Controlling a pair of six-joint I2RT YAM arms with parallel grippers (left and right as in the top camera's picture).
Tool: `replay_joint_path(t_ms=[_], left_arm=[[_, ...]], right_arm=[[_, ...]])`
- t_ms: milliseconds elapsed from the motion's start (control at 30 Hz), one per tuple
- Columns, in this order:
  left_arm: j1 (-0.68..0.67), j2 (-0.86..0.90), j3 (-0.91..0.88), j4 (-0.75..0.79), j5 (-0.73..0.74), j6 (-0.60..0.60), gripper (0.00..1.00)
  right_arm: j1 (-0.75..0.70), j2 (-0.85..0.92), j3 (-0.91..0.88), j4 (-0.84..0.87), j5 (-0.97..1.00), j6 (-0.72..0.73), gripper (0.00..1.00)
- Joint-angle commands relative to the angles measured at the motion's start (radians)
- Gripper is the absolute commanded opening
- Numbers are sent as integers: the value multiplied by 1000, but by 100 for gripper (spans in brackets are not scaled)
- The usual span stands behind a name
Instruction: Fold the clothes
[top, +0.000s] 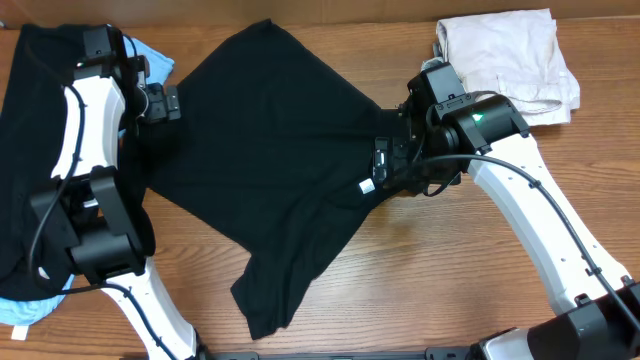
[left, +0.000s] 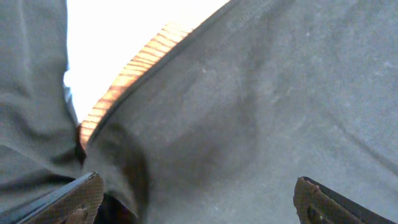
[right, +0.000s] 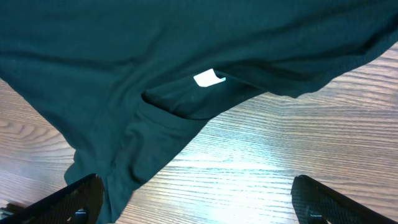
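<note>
A large black T-shirt (top: 270, 150) lies spread at a slant across the middle of the table. Its collar, with a small white tag (right: 208, 78), faces the right arm. My right gripper (top: 383, 165) hovers at that collar, open; in its wrist view the right gripper (right: 198, 199) has bare wood and a collar edge between its wide-apart fingers. At the shirt's left edge my left gripper (top: 165, 103) is open as well. In the left wrist view the black T-shirt (left: 261, 112) fills the picture below the left gripper (left: 199, 199), and nothing is pinched.
A second black garment (top: 25, 150) lies at the far left under the left arm. Light-blue cloth (top: 152, 55) shows behind that arm and at the bottom-left corner. White clothes (top: 505, 60) lie folded at the back right. Bare wooden table (top: 430, 260) lies in front of the shirt.
</note>
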Motion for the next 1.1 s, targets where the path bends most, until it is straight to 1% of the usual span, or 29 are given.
replay_joint_path(t_ms=[0,300,533,733,833,933,1000,1067], left_arm=[[29,67,2,6,-10,23,100],[42,141,2,1,-27,23,99],[43,150,2,-5,-35,22,99],[64,150,2,-106,-109,19,99],[78,150,2,-156,-111,20,98],[83,150,2,-171,-110,19,98],[82,150,0,-164,-110,20,94],[82,150,-9,-141,-106,19,85]], right_arm=[[1,-7,13,5,6,1,100],[1,-7,13,5,6,-2,100],[1,-7,13,6,5,-1,100],[1,-7,13,10,5,2,100],[1,-7,13,17,5,2,100],[1,-7,13,32,2,2,100],[1,-7,13,34,2,2,100],[1,-7,13,31,1,3,99]])
